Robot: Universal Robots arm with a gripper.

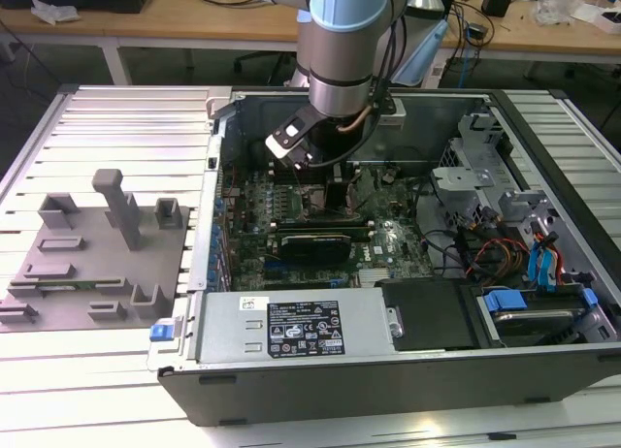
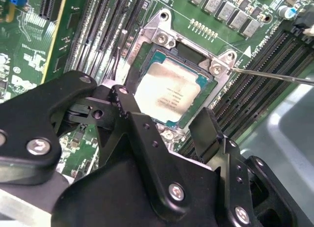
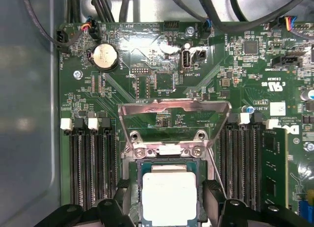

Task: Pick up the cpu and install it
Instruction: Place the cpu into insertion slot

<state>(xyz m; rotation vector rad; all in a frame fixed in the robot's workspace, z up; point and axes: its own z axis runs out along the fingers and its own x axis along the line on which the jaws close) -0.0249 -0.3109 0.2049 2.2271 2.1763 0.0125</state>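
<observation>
Right below the wrist, the gripper (image 2: 162, 111) hangs with its jaws spread wide and nothing in them, one black finger (image 2: 202, 131) on each side of the cpu (image 3: 169, 197) and, as far as I can tell, not touching it. That cpu lies flat in its socket (image 3: 167, 149) on the green board (image 3: 235, 70), silver top up, and the metal hold-down frame (image 3: 174, 108) is flipped open just beyond it. My guess on handling: it weighs next to nothing and is stiff, but thin, with a smooth lid that'd slip easily, and I'd bet the contact side and the socket under it are the fragile bit. So the only sane hold is two opposite edges, kept dead level, light squeeze. Memory slots (image 3: 91, 173) run along both sides of the socket. Further out, in the exterior view, the arm (image 1: 344, 41) reaches down into the open computer case (image 1: 340, 395), and a grey fixture plate (image 1: 97, 259) sits well apart on that view's left.
</observation>
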